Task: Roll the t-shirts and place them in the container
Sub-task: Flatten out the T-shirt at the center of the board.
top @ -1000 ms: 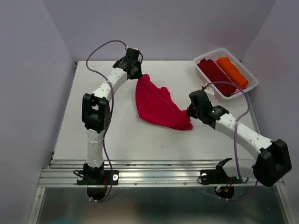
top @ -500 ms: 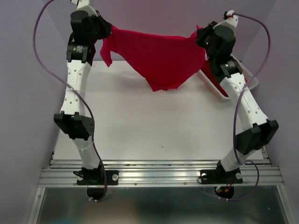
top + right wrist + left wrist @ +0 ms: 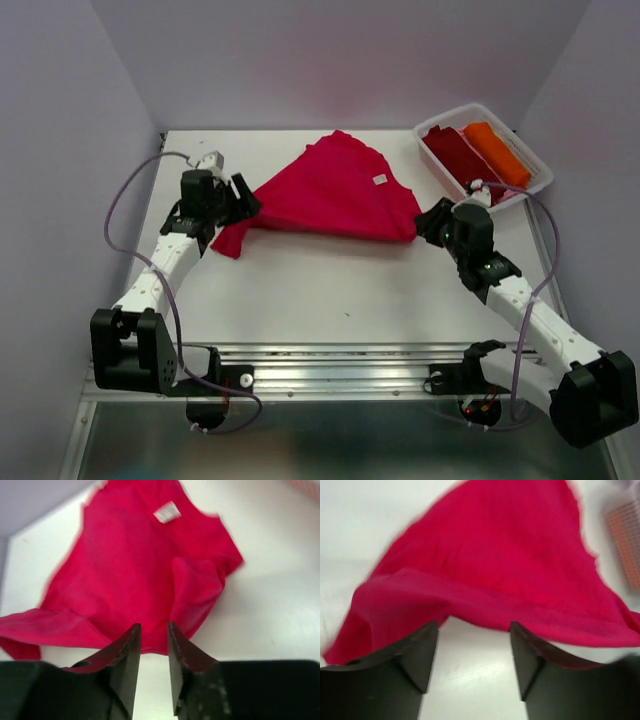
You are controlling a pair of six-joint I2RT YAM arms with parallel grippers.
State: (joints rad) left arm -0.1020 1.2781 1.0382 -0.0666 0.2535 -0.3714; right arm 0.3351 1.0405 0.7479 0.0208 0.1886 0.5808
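crimson tee (image 3: 330, 190): loosely spread, rumpled, roughly triangular, white label (image 3: 380, 180) facing up, mid-desk (image 3: 300, 290)
maroon tee (image 3: 458, 152): folded, in basket (image 3: 525, 193)
orange tee (image 3: 497, 152): folded, touching maroon tee

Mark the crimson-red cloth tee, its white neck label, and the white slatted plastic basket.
crimson-red cloth tee (image 3: 325, 195), top view, middle of the body.
white neck label (image 3: 380, 180), top view, tag centre.
white slatted plastic basket (image 3: 522, 196), top view, near wall.

No readable text; white tag (image 3: 167, 512) on red t-shirt (image 3: 125, 570) too blurred to read.
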